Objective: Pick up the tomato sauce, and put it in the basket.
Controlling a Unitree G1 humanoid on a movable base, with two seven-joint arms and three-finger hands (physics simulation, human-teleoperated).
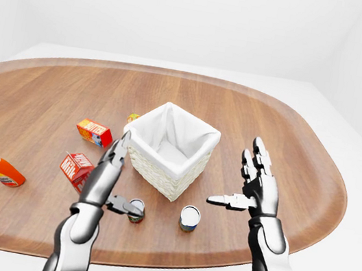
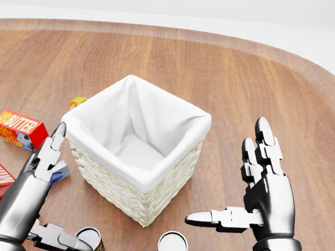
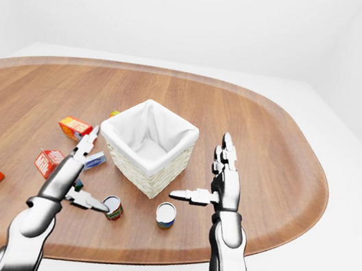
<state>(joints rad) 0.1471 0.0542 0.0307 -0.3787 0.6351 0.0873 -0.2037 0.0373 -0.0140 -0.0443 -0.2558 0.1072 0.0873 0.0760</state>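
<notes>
A white-lined wicker basket [image 2: 127,196] stands upright in the middle of the wooden table. Two small cans stand just below it in the head view. The left can [image 2: 91,240] has a red and green label and looks like the tomato sauce. The right can [image 2: 172,248] has a blue and yellow label. My left hand [image 3: 100,171] is open, fingers straight beside the basket's left wall, and its thumb tip touches or nearly touches the red can. My right hand [image 2: 225,171] is open and empty to the right of the basket, thumb pointing left above the blue can.
A butter box [image 1: 94,132], a milk carton [image 1: 76,168] and an orange bottle [image 1: 0,169] lie to the left of the basket. A small blue item [image 2: 60,175] sits behind my left hand, and a small yellow item [image 1: 132,118] lies just behind the basket's upper-left side. The table's rounded edge [image 1: 167,262] runs close below the cans.
</notes>
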